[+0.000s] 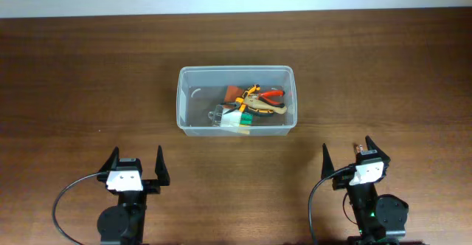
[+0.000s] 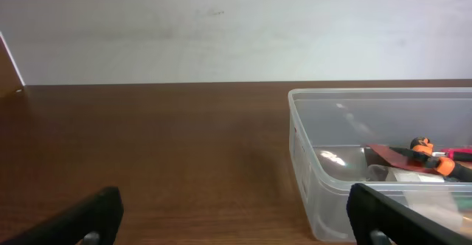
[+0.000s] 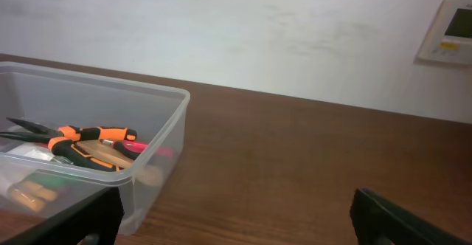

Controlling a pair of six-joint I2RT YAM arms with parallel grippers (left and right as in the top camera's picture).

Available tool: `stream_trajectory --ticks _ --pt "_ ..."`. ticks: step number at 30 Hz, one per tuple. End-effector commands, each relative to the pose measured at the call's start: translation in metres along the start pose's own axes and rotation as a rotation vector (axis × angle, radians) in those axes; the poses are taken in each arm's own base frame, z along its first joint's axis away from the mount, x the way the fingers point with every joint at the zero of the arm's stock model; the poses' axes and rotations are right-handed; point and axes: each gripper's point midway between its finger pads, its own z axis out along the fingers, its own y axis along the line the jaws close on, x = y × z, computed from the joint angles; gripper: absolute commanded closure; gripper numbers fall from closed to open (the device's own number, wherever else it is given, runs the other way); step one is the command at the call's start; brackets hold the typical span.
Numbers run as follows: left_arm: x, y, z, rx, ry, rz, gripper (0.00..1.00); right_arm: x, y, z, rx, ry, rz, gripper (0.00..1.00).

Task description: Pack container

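A dark wooden table [image 1: 74, 90] ran back to a pale wall [image 2: 221, 31]. Nearest, the left gripper [image 1: 137, 156] and the right gripper [image 1: 348, 150] were held raised at the table's near edge. Both pointed forward with their jaws spread wide and nothing between them, which looked like a resting pose rather than a reach. The container [image 1: 179, 101] stood well apart from both, ahead and to the right of the left gripper and ahead and to the left of the right one. Orange-handled pliers [image 1: 262, 97], a red-handled tool [image 1: 274, 96] and a small white-and-green pack [image 1: 240, 119] lay heaped in its right half. Only one small loose item showed, near the right gripper, so the packing seemed largely finished. Beyond the right gripper, a control panel [image 3: 450, 31] hung on the wall.
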Motion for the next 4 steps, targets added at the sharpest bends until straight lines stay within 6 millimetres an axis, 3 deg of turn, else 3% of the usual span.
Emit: stream_trajectory --ticks 1,4 --pt "0.0016 0.0023 0.0 -0.012 -0.002 0.015 0.01 0.0019 -0.0005 -0.0003 0.007 0.003 -0.003 0.01" --pt "0.0016 0.0023 0.0 -0.012 -0.002 0.015 0.01 0.002 -0.0005 -0.0003 0.007 0.003 -0.003 0.01"
